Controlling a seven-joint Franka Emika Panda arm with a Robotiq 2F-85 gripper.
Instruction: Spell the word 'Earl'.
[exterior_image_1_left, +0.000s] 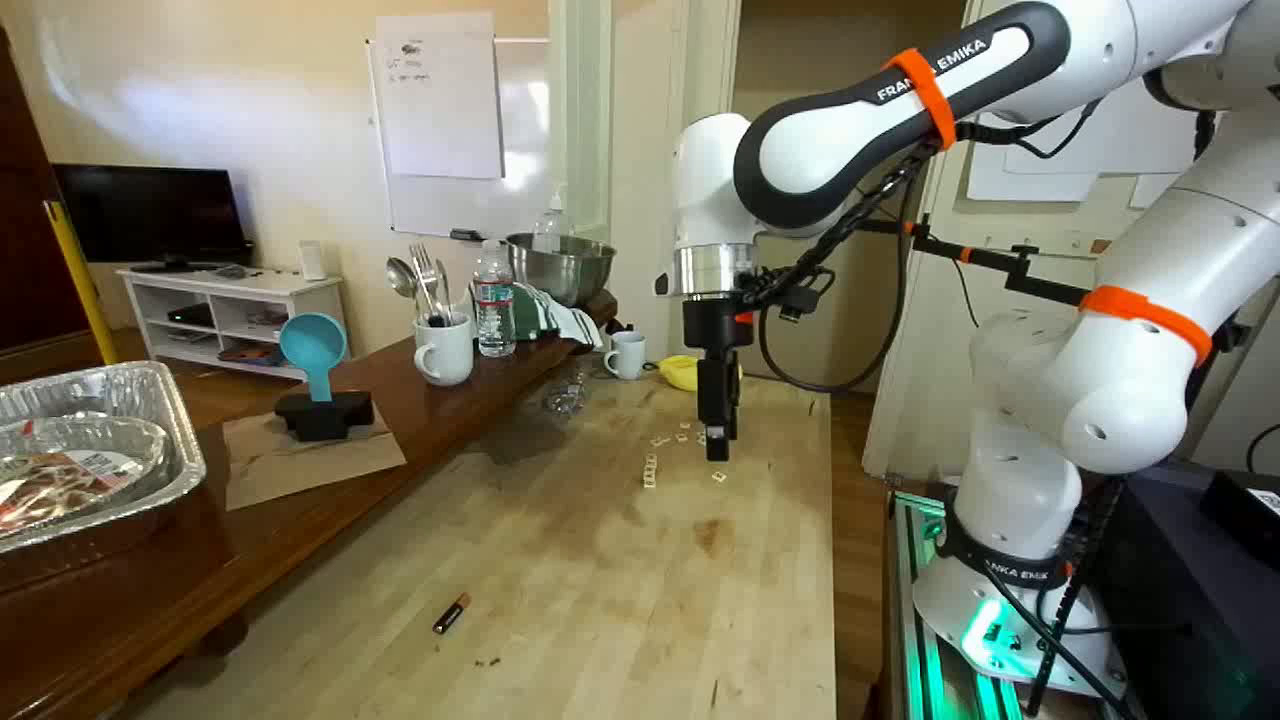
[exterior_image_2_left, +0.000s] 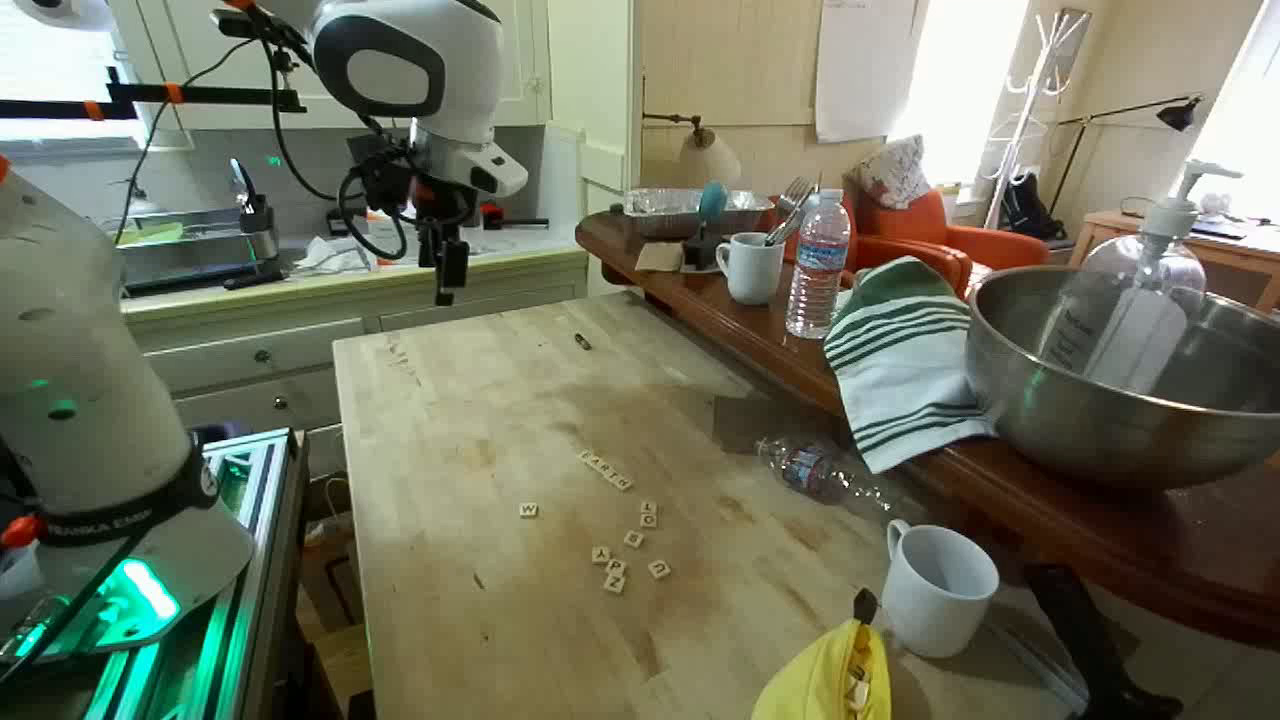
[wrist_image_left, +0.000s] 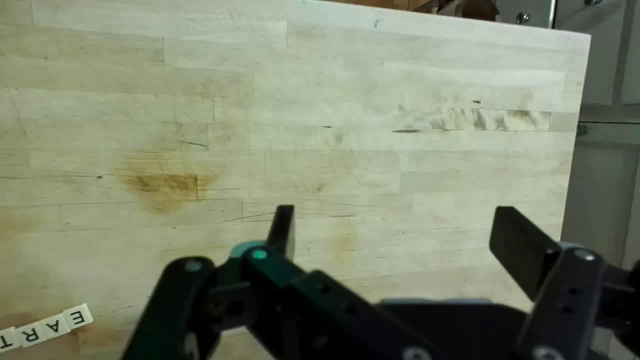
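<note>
The table lies under the pincer, which is spread wide, nothing between its tips. At its eight o'clock in the wrist view lies the row, E-A-R-T showing. Most loose tiles, at the row's six o'clock in an exterior view, are hard to read, risking a wrong pick. The row's tiles touch: plucking out the T could drag neighbours askew. All look pale, flat, square, black-lettered.

"franka emika" stands on the arm, partly hidden by an orange strap; "anka emik" on a black band; e, a, r, t, upside down, on tiles; w on a separate tile.
</note>
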